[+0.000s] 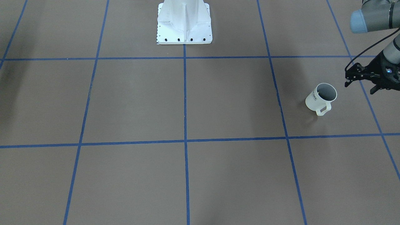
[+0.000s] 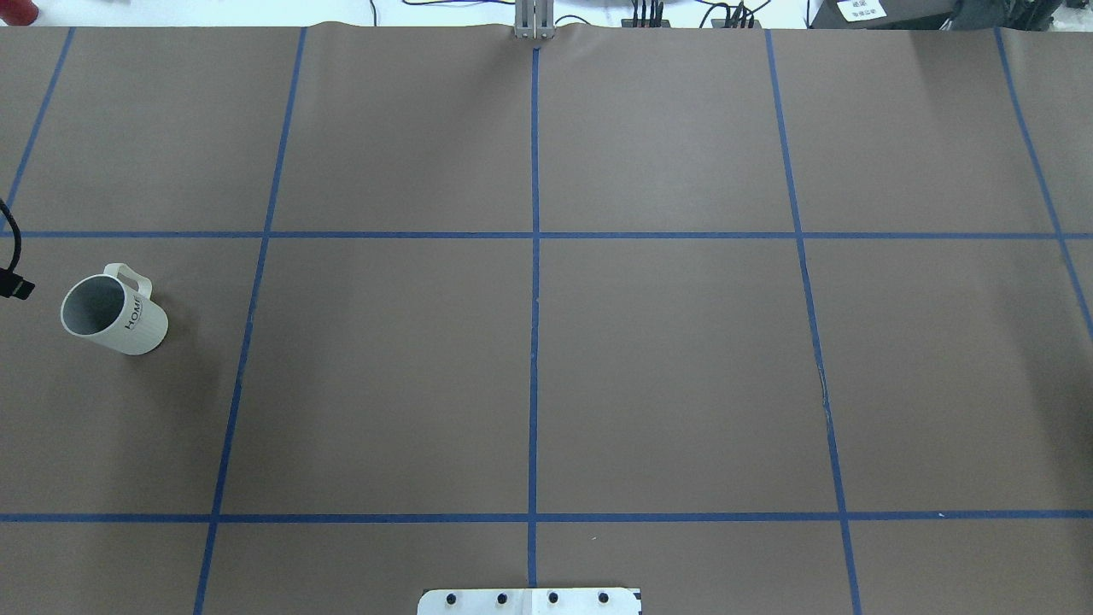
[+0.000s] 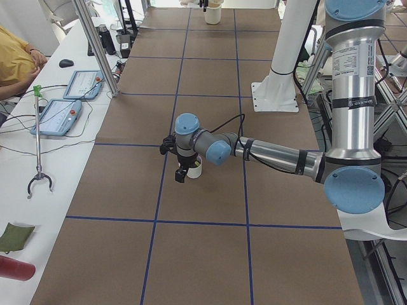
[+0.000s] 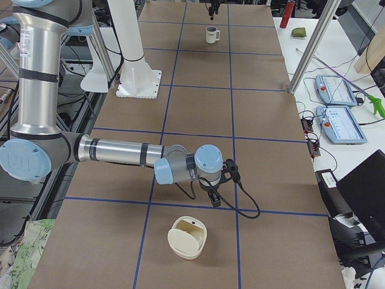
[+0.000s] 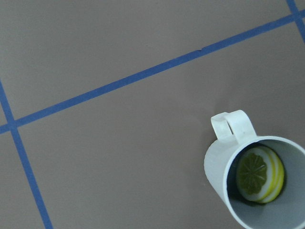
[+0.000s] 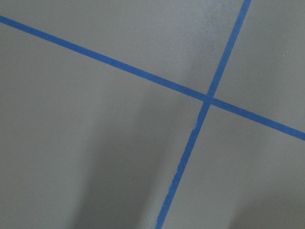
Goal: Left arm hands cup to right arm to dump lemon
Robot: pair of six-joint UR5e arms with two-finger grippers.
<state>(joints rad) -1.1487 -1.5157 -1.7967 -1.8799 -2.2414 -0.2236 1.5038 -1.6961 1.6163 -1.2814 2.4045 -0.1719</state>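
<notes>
The off-white "HOME" cup (image 1: 313,100) stands upright near the table's left end, handle towards the operators' side; it also shows from overhead (image 2: 137,325). The left wrist view looks down into the cup (image 5: 217,169), where the lemon (image 5: 259,174), a yellow-green slice, lies on the bottom. My left gripper (image 1: 360,87) hovers beside and above the cup, apart from it, and looks open and empty. My right gripper (image 4: 214,197) shows only in the side views, low over the table at the far right end; it is open.
The white pedestal base (image 1: 184,25) stands at mid-table on the robot's side. A cream bowl-like container (image 4: 187,238) sits on the table close to the right gripper. Teach pendants (image 4: 337,105) lie on a side bench beyond the table edge.
</notes>
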